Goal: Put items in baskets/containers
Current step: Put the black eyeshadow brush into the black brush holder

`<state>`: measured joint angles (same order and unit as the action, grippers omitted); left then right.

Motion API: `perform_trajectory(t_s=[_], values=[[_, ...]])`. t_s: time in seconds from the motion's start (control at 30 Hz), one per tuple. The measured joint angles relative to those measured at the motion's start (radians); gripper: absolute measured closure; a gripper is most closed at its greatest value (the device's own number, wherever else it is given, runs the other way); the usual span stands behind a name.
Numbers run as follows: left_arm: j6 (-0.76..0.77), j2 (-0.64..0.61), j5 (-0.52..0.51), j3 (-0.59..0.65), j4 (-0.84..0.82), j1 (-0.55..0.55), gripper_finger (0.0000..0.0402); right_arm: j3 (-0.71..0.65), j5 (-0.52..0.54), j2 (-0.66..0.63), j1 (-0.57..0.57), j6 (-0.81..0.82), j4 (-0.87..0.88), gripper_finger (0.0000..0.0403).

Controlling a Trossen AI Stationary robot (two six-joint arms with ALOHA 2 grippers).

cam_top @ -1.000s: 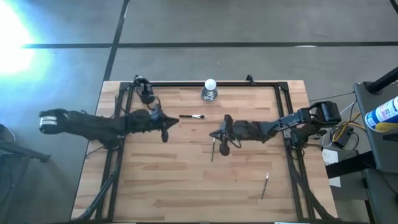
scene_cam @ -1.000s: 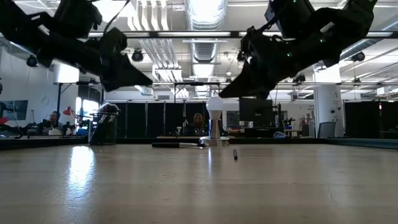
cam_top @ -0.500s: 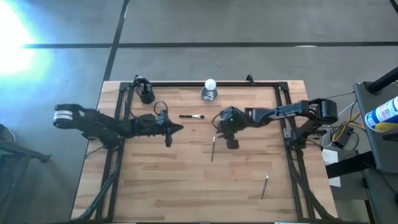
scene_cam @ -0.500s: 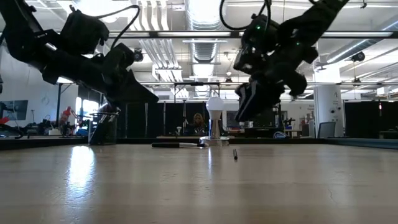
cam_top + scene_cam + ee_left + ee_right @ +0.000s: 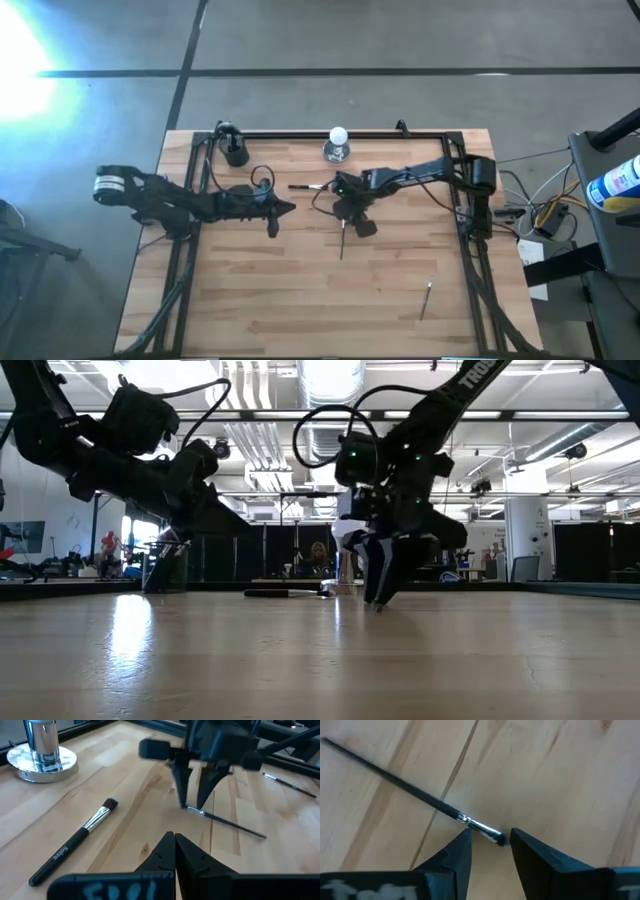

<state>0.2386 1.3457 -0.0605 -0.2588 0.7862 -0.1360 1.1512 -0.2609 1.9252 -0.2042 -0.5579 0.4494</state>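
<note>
A thin dark brush (image 5: 341,243) lies flat on the wooden table near its middle. My right gripper (image 5: 345,222) points down over its pale-tipped end, open. Its fingers (image 5: 457,852) stand on either side of that tip (image 5: 492,834), low at the tabletop (image 5: 378,598). Whether they touch it I cannot tell. My left gripper (image 5: 285,207) hovers shut and holds nothing, a little to the left of the right one. A thicker brush (image 5: 308,186) lies flat toward the far side. The black cup (image 5: 235,153) stands at the far left corner.
A white ball on a silvery base (image 5: 338,146) stands at the middle of the far edge. Another thin brush (image 5: 426,297) lies toward the near right. A black frame (image 5: 300,134) runs along the far edge and the sides.
My right gripper has swung toward the table's left, tipped to point down, dropped to the tabletop at the thin brush's tip and opened. My left gripper has reached a little toward the table's right, staying shut.
</note>
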Motion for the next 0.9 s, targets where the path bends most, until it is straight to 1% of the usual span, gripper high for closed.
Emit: perform_trajectory(t_s=[0.13,0.23,0.4,0.53,0.63,0.77,0.83,0.9], values=[[0.000,-0.001,0.005,0.000,-0.001,0.001,0.0401,0.043,0.000,0.041,-0.001,-0.026,0.028,0.0277],[0.000,-0.002,0.025,0.001,-0.001,0.003,0.0401,0.061,-0.002,0.063,-0.003,-0.031,0.054,0.0290],[0.006,-0.002,0.049,0.001,-0.001,0.005,0.0401,0.057,-0.004,0.078,-0.003,-0.003,0.059,0.0330],[0.054,-0.002,0.085,0.001,-0.001,0.005,0.0401,0.049,-0.005,0.072,-0.003,0.052,0.060,0.0366],[0.119,-0.001,0.120,-0.004,-0.002,0.005,0.0401,0.043,-0.005,0.051,0.000,0.085,0.064,0.0389],[0.189,-0.001,0.172,-0.025,-0.029,0.005,0.0399,0.026,0.005,0.000,0.016,0.107,0.088,0.0394],[0.221,-0.002,0.204,-0.045,-0.058,0.006,0.0387,0.020,0.007,-0.035,0.030,0.115,0.066,0.0394],[0.236,-0.001,0.239,-0.072,-0.101,0.007,0.0366,0.020,0.035,-0.078,0.048,0.126,0.055,0.0394]])
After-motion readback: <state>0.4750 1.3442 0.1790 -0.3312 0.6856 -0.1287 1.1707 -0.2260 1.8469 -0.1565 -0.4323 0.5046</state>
